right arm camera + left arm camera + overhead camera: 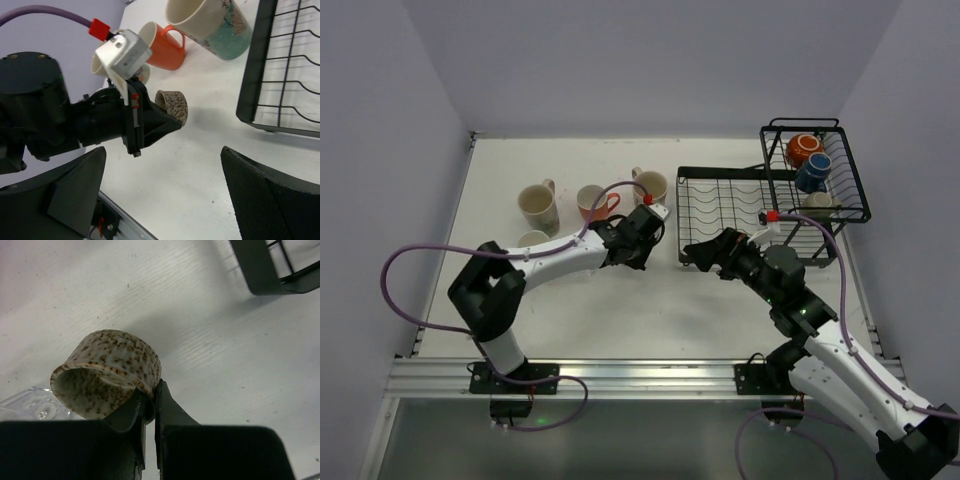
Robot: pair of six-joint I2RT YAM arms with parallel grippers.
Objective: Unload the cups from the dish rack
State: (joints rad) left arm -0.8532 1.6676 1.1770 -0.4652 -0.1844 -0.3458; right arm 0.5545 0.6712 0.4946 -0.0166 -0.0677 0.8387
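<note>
I have the left jaws pinched narrow on the wall of a small squat ceramic cup, cream with brown speckles [107, 371]. One finger is inside the rim and one outside. The cup is tilted, with its mouth turned towards the wrist camera, and I cannot tell whether its lower side touches the tabletop. It is just left of the near left corner of the black wire dish rack [720, 171]. The right jaws stand wide with nothing between them, near that same corner and facing the speckled cup.

The rack is at the far right, a flat ribbed tray with a smaller raised basket [840, 216] on its right. In the basket I see a glossy orange-red cup [803, 149], a blue cup [812, 173] and a pale beige cup [818, 200], the last mostly hidden by wires.

At the far left stand a tall cream mug [538, 207], an orange mug with a loop handle [592, 203] and a cream mug with a teal pattern [650, 187].

The tabletop [620, 310] is matt white with a fine ribbed grain and small dark flecks. Plain pale lilac walls close three sides, and a metal rail [640, 375] runs along the near edge.

A clear faceted glass [27, 405] is cut off at the lower left of the left wrist view. In the overhead view a pale round rim [532, 238] shows beside the left arm, and I cannot make out what it is.
</note>
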